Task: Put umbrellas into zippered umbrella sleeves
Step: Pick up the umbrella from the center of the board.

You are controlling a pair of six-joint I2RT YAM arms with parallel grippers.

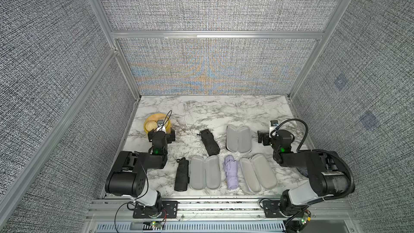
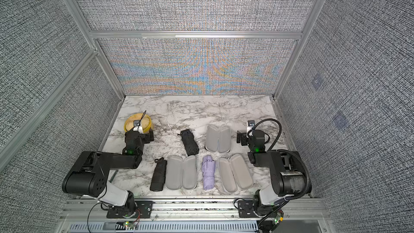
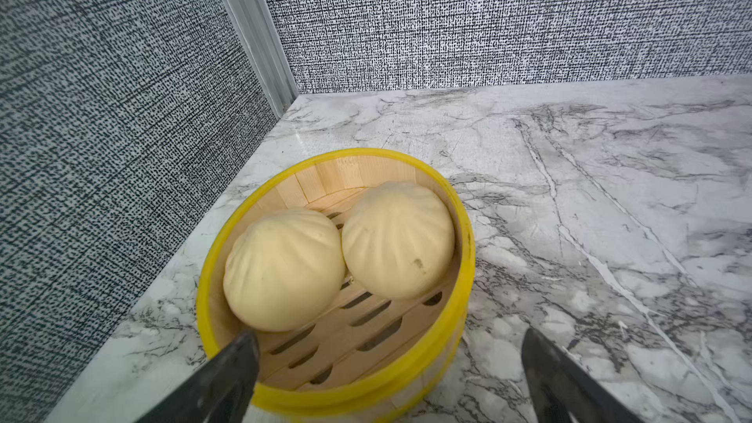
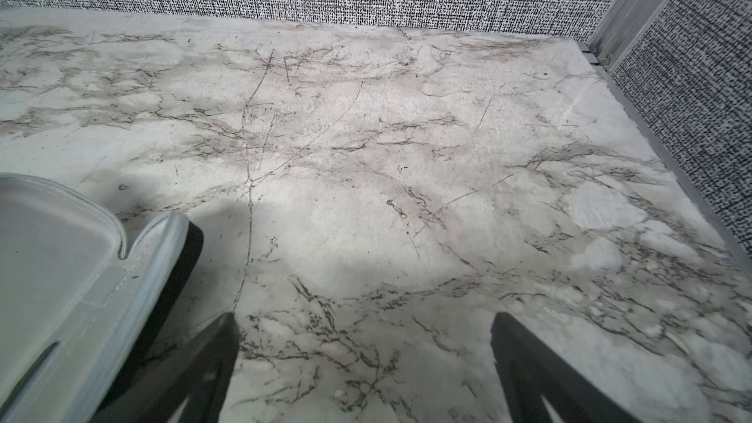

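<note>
- Now my left pincer [image 3: 388, 339] hangs spread and empty at the yellow steamer basket [image 3: 468, 262], which holds two buns [image 3: 285, 270].
- My right pincer [image 4: 366, 319] is spread too, empty, over bare tabletop [image 4: 366, 156] beside the far sleeve [image 1: 238, 138].
- Farther out, nothing is packed: the far black umbrella [image 1: 209, 142] lies beside that sleeve. The front row is near black umbrella [image 1: 182, 174], near sleeve [image 1: 205, 172], lavender umbrella [image 1: 231, 172], rightmost sleeve [image 1: 258, 173]. Every sleeve lies open.

In both top views, the left arm [image 1: 159, 141] is covering the steamer basket's [image 1: 146, 123] near side. In the right wrist view, the picture edge is cutting off the open sleeve [image 4: 53, 262]. The right arm [image 1: 313, 164] is partly hiding an unidentifiable dark item [image 1: 302, 171].
</note>
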